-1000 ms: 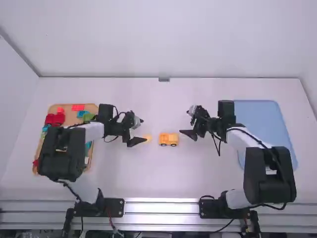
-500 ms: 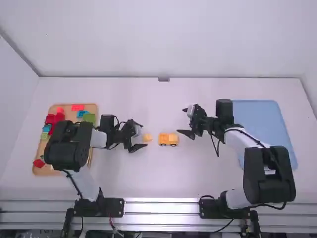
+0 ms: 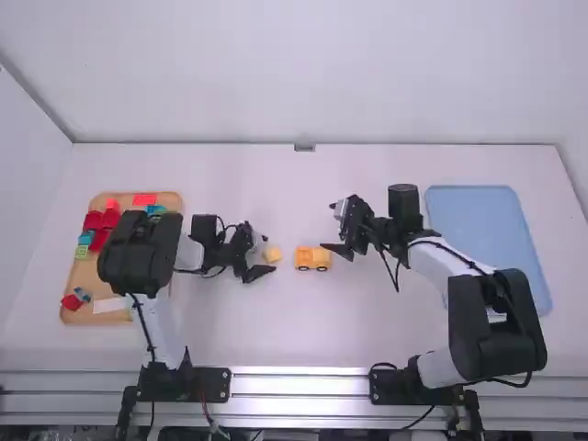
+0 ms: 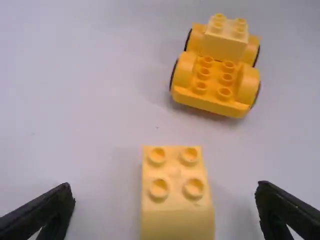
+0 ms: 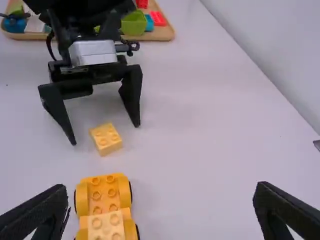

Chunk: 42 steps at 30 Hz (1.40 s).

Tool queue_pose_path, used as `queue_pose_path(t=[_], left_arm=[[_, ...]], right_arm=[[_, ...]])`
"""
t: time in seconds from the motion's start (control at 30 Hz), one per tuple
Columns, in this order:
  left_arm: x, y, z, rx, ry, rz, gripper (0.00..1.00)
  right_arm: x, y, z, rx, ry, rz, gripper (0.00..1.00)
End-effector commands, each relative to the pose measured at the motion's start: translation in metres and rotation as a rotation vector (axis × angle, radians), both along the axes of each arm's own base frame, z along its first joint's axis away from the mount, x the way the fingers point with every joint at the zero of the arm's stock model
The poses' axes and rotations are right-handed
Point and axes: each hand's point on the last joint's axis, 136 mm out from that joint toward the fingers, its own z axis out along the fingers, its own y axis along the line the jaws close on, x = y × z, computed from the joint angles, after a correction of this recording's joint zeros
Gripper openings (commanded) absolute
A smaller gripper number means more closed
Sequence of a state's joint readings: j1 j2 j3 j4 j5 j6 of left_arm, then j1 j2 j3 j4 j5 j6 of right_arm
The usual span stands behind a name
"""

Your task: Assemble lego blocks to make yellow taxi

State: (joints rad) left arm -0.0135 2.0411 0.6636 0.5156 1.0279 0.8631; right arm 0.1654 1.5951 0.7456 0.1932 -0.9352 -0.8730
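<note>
My left gripper (image 3: 266,254) is low over the table beside a loose yellow block (image 3: 273,254). In the left wrist view the loose block (image 4: 174,200) lies between the open fingers of my left gripper (image 4: 166,207), with space on both sides. The wheeled yellow base (image 3: 312,258) stands just right of it; the left wrist view shows this base (image 4: 212,85) with one light yellow block (image 4: 225,40) fitted on it. My right gripper (image 3: 334,227) is open at the base's right, and in the right wrist view nothing is between the fingers of my right gripper (image 5: 160,207).
A wooden tray (image 3: 96,317) with red, green and blue blocks lies at the left, partly under the left arm. A blue tray (image 3: 478,220) lies at the right, with the right arm across its near-left edge.
My left gripper has moved down, and its forearm has swung to the right over the tray's edge. My right gripper has moved left toward the wheeled base. The yellow pieces have stayed put.
</note>
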Motion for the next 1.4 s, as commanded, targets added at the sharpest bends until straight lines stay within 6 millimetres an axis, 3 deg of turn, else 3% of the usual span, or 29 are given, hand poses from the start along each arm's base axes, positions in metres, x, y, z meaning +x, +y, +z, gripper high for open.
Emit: queue_pose_path(t=[0.0, 0.07, 0.13, 0.43, 0.53, 0.67, 0.83, 0.97, 1.1, 1.2, 1.37], left_arm=[[-0.004, -0.005, -0.006, -0.005, 0.014, -0.023, 0.86], [-0.002, -0.005, -0.009, 0.002, 0.018, -0.019, 0.71], [-0.004, -0.008, -0.009, 0.001, 0.020, -0.027, 0.68], [-0.010, -0.009, -0.010, 0.003, -0.021, -0.031, 0.34], [-0.012, -0.007, -0.011, 0.002, -0.028, -0.024, 0.29], [-0.011, -0.006, -0.007, -0.009, -0.056, -0.009, 0.20], [-0.005, -0.007, 0.021, -0.070, -0.127, 0.047, 0.15], [-0.002, -0.008, 0.044, -0.129, -0.151, 0.079, 0.18], [-0.016, -0.022, 0.076, -0.251, -0.166, -0.043, 0.13], [-0.012, -0.026, 0.083, -0.277, -0.139, -0.080, 0.03], [-0.005, -0.032, 0.077, -0.248, -0.116, -0.107, 0.02]], right_arm=[[-0.001, -0.003, -0.005, 0.006, 0.027, -0.010, 0.98], [0.000, -0.005, -0.005, 0.006, 0.027, -0.015, 0.98], [0.000, -0.004, -0.005, 0.006, 0.026, -0.014, 0.98], [0.008, -0.008, -0.007, -0.025, -0.003, -0.048, 0.98], [0.017, -0.013, -0.009, -0.055, -0.029, -0.087, 0.98], [0.013, -0.013, -0.013, -0.046, 0.035, -0.102, 0.98], [0.001, -0.005, -0.019, -0.075, 0.036, -0.047, 0.98], [-0.012, 0.000, -0.028, -0.111, 0.036, 0.010, 0.98], [-0.022, 0.007, -0.047, -0.127, 0.067, 0.064, 0.98], [-0.022, 0.010, -0.059, -0.077, 0.095, 0.094, 0.98], [-0.024, 0.016, -0.072, 0.026, 0.121, 0.156, 0.98]])
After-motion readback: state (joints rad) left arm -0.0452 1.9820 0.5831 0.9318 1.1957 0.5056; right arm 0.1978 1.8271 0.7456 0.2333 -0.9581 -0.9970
